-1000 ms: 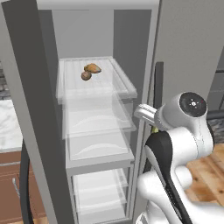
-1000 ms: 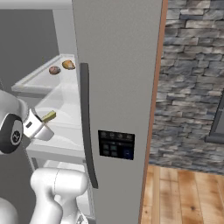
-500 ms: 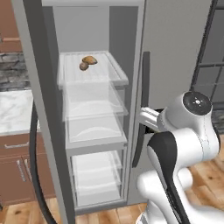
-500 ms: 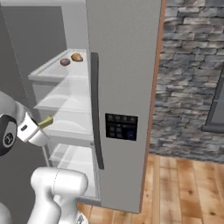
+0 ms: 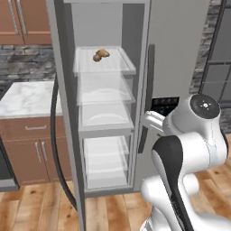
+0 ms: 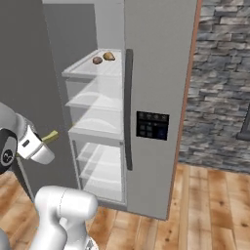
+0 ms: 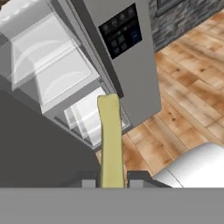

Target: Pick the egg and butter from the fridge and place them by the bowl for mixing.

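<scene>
Rising folded in front of the fridge [image 5: 176, 54] in the left base view, the arm stands below the egg [image 5: 96, 57] on its top shelf. Right base view: the gripper [image 6: 45, 140] holds the butter [image 6: 50, 137] outside the fridge. Hand view: jaws clamp the butter's near end.

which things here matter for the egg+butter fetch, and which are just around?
Job:
- butter, shut in the gripper
- egg, dark brown, on the top shelf
- fridge, left door open

Just around:
- orange-tan lump beside the egg
- marble counter
- wood cabinets
- stone wall
</scene>
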